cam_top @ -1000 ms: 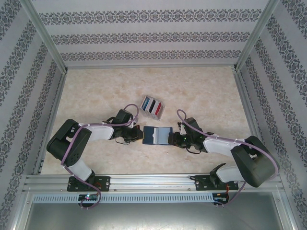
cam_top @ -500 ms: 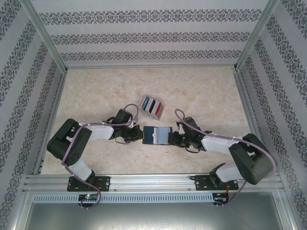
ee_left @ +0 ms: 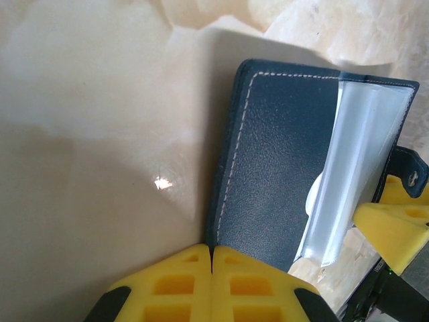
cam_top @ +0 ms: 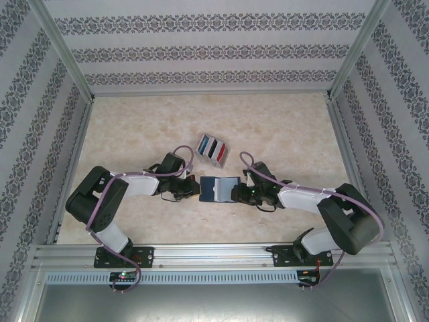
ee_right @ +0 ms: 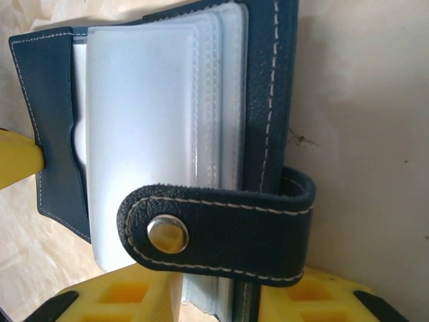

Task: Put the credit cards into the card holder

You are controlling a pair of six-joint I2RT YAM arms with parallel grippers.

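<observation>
The card holder point(cam_top: 216, 189) lies open and flat on the bench point(cam_top: 288, 127), directly between the two arms, its long axis running left to right from one end effector to the other. The left end effector point(cam_top: 194, 190) sits at its left edge with the fingers pressed fully together, tips at the stitched navy cover. Whether they pinch that edge or merely pin it down cannot be told. The right end effector point(cam_top: 239, 193) meets the opposite edge with its fingers partly apart, astride the snap strap point(ee_right: 221, 231) and the clear plastic sleeves point(ee_right: 154, 121). Nothing shows them clamped on either.

The credit cards point(cam_top: 219, 152) are not yet in the wallet. They stand as red, dark and blue stripes in a clear slotted case point(cam_top: 204, 141) on the far side of the card holder, away from the arm bases and close to it but not touching.

So the coming move likely turns on that offset: the cards lie straight beyond the wallet, roughly midway between the arms — the left perhaps a shade nearer. One end effector would have to leave the wallet and reach forward over it while the other holds it open.
</observation>
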